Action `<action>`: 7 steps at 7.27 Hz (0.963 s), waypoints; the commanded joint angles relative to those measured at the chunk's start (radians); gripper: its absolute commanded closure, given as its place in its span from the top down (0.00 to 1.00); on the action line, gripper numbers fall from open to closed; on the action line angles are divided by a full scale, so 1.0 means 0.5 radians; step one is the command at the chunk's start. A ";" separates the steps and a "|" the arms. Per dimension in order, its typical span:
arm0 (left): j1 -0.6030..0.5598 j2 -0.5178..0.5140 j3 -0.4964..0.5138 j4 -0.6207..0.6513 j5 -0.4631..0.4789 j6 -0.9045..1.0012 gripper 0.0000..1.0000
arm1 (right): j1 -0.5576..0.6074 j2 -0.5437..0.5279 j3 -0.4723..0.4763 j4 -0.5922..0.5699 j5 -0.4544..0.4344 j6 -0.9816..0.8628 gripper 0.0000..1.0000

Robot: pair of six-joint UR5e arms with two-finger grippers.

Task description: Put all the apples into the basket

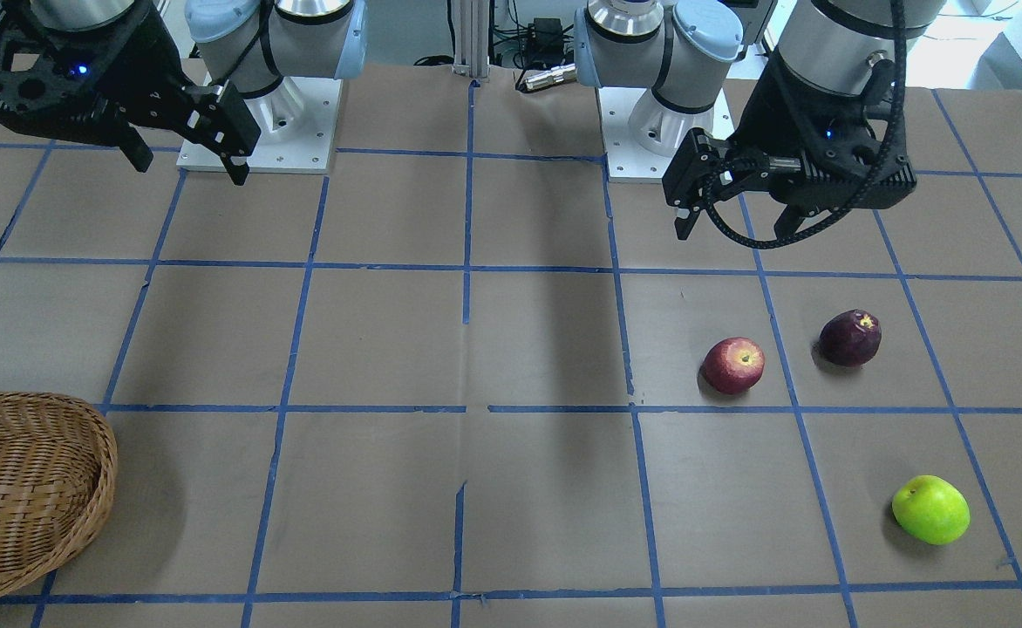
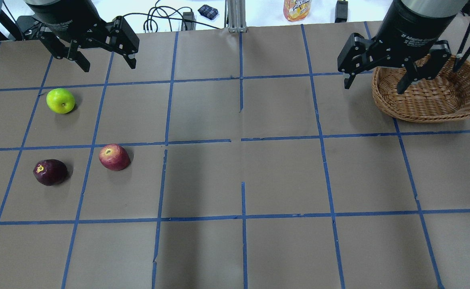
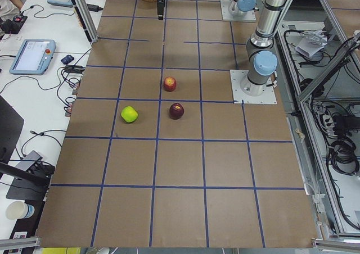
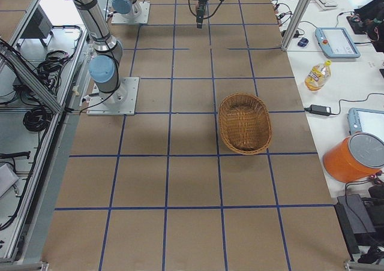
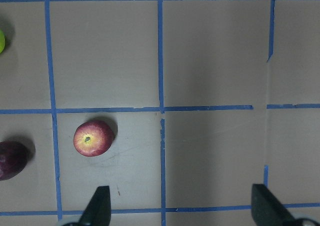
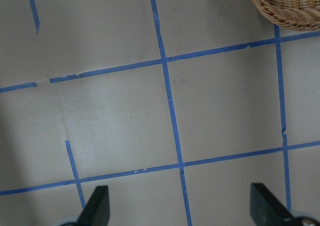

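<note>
The left gripper's (image 5: 180,198) dark fingertips, nearest the lens in the left wrist view, stand wide apart and hold nothing, well above the table (image 2: 283,176). Just beyond its left fingertip lies the red apple (image 5: 93,137). The maroon apple (image 5: 11,159) is near it on the left, and the green apple (image 2: 60,100) lies farther off.

All three sit on the robot's left side, well apart from the basket (image 2: 431,110), which lies empty at the far right near the right gripper (image 6: 177,196), likewise spread wide and empty.

No apple is in yet, so I judge the first pick is at hand. It calls for lowering the left gripper over the red apple and closing around it.

The long way across looks like the main difficulty. A drink bottle (image 2: 297,9) and cables (image 2: 159,18) lie beyond the far edge, out of the way.
</note>
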 commanded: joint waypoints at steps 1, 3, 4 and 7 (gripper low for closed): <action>0.055 -0.001 0.026 -0.003 -0.011 0.026 1.00 | -0.003 0.001 0.000 0.000 0.012 0.015 1.00; 0.059 0.003 0.017 -0.003 -0.020 0.029 1.00 | -0.006 0.001 0.000 0.000 -0.003 0.012 1.00; 0.059 0.006 0.002 -0.003 -0.041 0.026 1.00 | -0.003 0.001 0.003 0.000 -0.006 0.006 1.00; 0.059 0.006 0.005 -0.003 -0.044 0.026 1.00 | -0.006 0.001 0.015 0.000 -0.009 0.012 1.00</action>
